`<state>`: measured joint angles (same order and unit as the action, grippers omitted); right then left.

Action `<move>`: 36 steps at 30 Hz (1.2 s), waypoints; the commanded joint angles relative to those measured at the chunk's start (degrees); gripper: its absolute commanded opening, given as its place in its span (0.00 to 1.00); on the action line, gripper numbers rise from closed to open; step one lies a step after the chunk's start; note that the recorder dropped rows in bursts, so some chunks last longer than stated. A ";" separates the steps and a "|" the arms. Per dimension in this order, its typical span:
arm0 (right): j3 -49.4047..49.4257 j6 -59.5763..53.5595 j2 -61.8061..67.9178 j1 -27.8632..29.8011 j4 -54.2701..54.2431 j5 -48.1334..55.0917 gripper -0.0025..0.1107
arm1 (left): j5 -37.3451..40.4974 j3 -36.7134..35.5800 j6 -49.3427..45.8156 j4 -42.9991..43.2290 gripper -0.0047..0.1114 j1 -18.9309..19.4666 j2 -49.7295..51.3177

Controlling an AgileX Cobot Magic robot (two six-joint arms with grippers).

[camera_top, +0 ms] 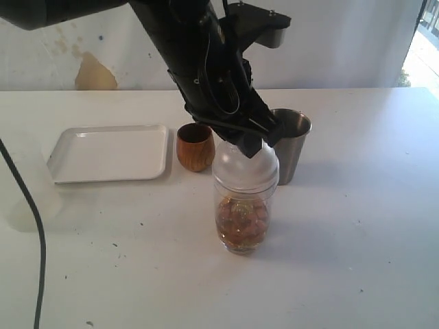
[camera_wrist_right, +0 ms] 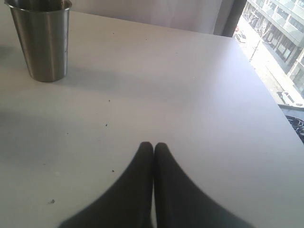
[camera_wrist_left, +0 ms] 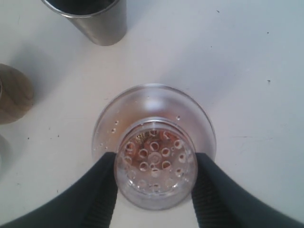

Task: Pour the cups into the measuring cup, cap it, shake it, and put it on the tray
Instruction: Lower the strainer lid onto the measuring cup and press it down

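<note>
Centrally on the white surface stands the measuring cup, upright, with brownish contents in its lower part and the cap seated on its mouth. The left arm reaches down to it from above. The left jaws sit at a middling width, pressed against both sides of the cap's raised, perforated top and holding it. Just behind the measuring cup are 2 cups, both upright and apart from it: the wooden cup to its left and the steel tumbler to its right. The tray lies flat, left of the wooden cup and near it. The right jaws, seen only in the right wrist view, are pressed together with nothing between them, over bare surface.
</note>
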<state>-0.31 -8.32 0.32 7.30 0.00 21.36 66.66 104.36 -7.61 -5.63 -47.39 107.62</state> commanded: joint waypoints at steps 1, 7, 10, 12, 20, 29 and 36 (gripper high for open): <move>0.31 -0.49 -0.32 0.13 0.00 -0.25 0.02 | 0.90 0.41 -0.13 -0.90 0.09 -0.15 -0.16; 0.31 -0.49 -0.32 0.13 0.00 -0.25 0.02 | 1.88 0.41 -0.13 0.77 0.36 -0.15 -0.16; 0.31 -0.49 -0.32 0.13 0.00 -0.25 0.02 | 0.60 0.41 -0.13 0.77 0.46 -0.15 -0.16; 0.31 -0.49 -0.32 0.13 0.00 -0.25 0.02 | -0.44 0.41 -0.13 0.63 0.49 -0.15 -0.16; 0.31 -0.49 -0.32 0.13 0.00 -0.25 0.02 | -1.57 0.41 -0.36 0.13 0.61 -0.15 -0.26; 0.31 -0.49 -0.32 0.13 0.00 -0.25 0.02 | -2.08 0.41 -0.36 0.13 0.64 -0.15 -0.36; 0.31 -0.49 -0.32 0.13 0.00 -0.25 0.02 | -4.18 0.41 -0.36 0.13 0.64 -0.15 -0.73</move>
<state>-0.31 -8.32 0.32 7.30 0.00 21.36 64.15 104.36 -7.85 -5.19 -47.39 107.62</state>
